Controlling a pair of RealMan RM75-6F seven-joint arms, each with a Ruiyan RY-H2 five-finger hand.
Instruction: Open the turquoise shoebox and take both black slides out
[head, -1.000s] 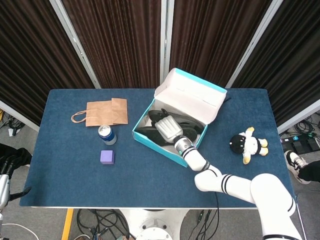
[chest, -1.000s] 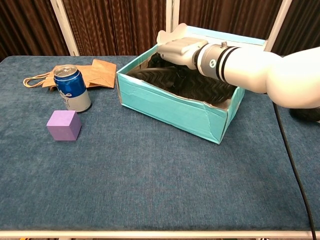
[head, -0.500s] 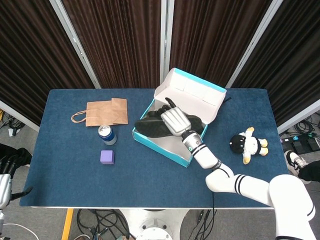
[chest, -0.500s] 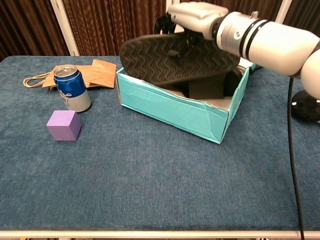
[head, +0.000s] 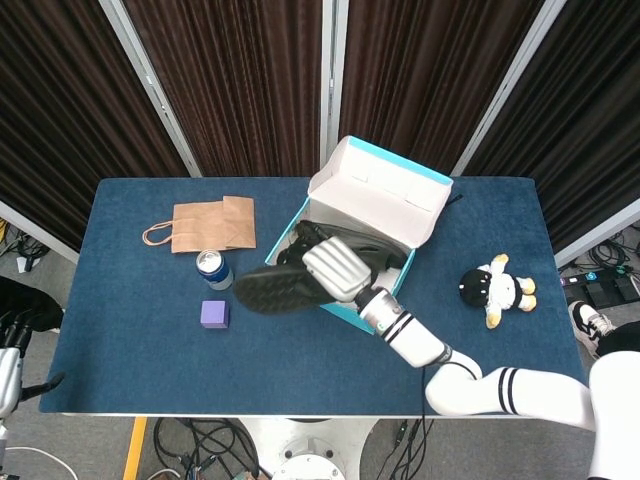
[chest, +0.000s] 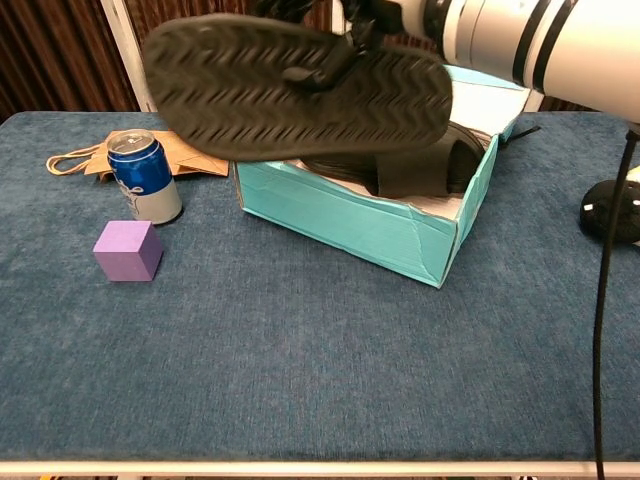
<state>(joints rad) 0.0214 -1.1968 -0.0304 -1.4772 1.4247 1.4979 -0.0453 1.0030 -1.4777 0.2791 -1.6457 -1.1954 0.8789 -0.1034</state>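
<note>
From the left we log a brown paper bag (head: 205, 224), a blue can (head: 213, 268) and a purple cube (head: 214, 314) on the blue table (head: 120, 350). The right hand (head: 336, 270) grasps one black slide (head: 280, 287), sole tilted up, in the air over the near-left edge of the turquoise shoebox (chest: 350, 215). The second slide (chest: 420, 170) lies inside the box, lid (head: 385, 195) raised; a plush toy (head: 495, 288) sits right.

A table (head: 140, 370) covered in dark blue cloth fills the middle of the room. Behind its far edge hang dark brown pleated curtains (head: 235, 80), divided by pale metal poles (head: 150, 75) that slant outward. Below the near edge, black cables (head: 200, 445) tangle on a grey floor (head: 90, 440). A yellow strip (head: 133, 452) lies near the left corner. Light is even and soft.
</note>
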